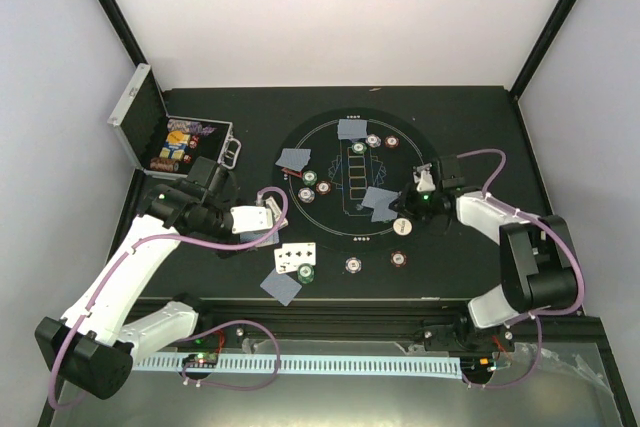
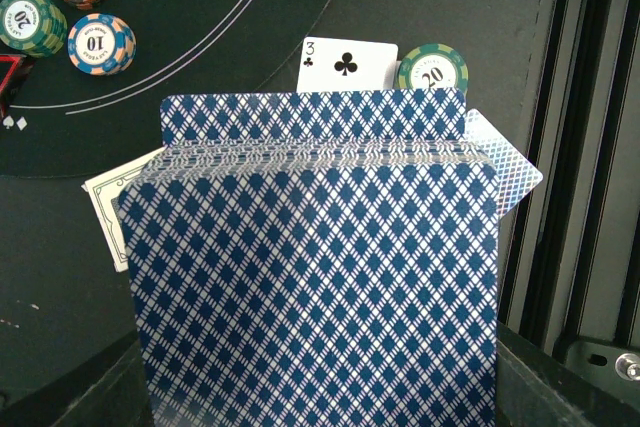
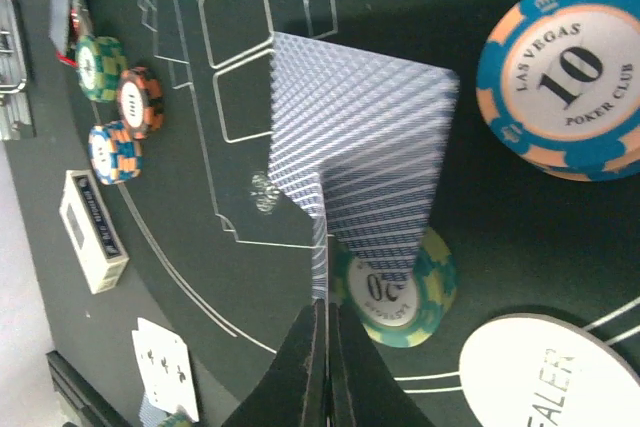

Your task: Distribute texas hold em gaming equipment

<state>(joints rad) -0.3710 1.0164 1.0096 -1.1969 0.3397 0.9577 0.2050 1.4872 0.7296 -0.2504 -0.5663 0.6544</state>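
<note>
My left gripper (image 1: 268,209) is shut on a deck of playing cards (image 2: 320,277) with blue diamond backs, which fills the left wrist view. Beyond the deck lie a face-up three of clubs (image 2: 345,65), a green chip (image 2: 432,69) and a face-down card (image 2: 505,162). My right gripper (image 3: 325,317) is shut on the edge of a face-down card (image 3: 365,147) at the right of the round black mat (image 1: 352,172). That card's far part reaches over a green chip (image 3: 395,292). A blue-and-orange chip (image 3: 565,72) and a white dealer disc (image 3: 545,372) lie close by.
More face-down cards (image 1: 352,129) (image 1: 294,158) and chips (image 1: 374,141) (image 1: 310,179) lie on the mat. Two chips (image 1: 353,265) (image 1: 400,260) sit at its near edge. The open silver case (image 1: 150,132) stands at the back left. A small white box (image 3: 92,227) lies off the mat.
</note>
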